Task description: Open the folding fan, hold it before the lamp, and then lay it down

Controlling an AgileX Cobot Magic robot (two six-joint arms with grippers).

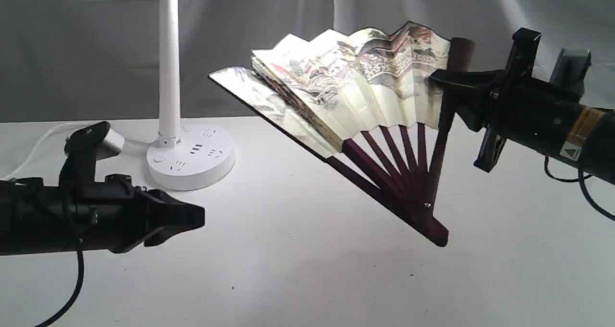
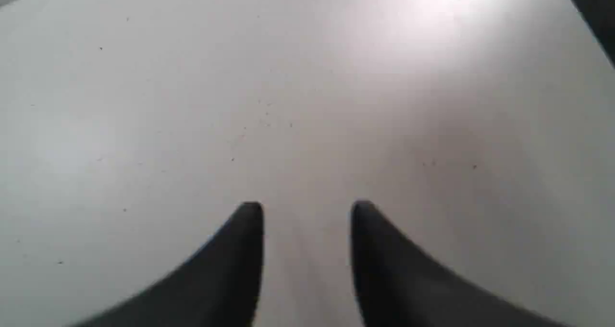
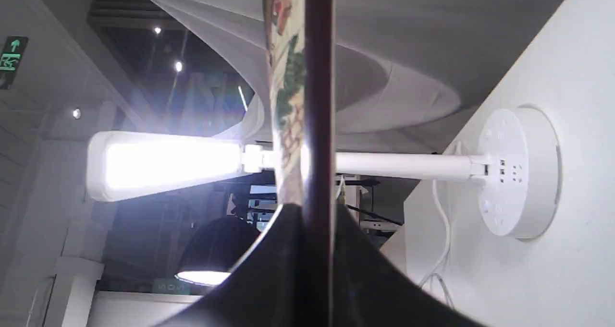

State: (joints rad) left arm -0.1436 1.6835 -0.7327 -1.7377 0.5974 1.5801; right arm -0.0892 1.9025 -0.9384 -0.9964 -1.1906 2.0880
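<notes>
The exterior view shows the fan (image 1: 355, 91) half spread and tilted in the air over the middle of the counter (image 1: 288, 288). Its pivot end sits low near the surface; whether it touches I cannot tell. The right gripper (image 1: 436, 78) is clamped on the fan's outer stick (image 1: 444, 115) just beside the paper, on the right. The lamp (image 1: 169, 77) stands upright near the counter's back left corner, well apart from the fan. The left gripper (image 1: 199, 217) hangs low over the front left of the counter, apart from both.

Only the right wrist view shows the lamp's head lit and the outer stick pinched between the black fingers, crossing in front of the post. Only the left wrist view shows the left gripper's jaws standing apart with nothing between them, over bare counter.

Open counter lies between the left gripper and the fan, and along the front edge.
</notes>
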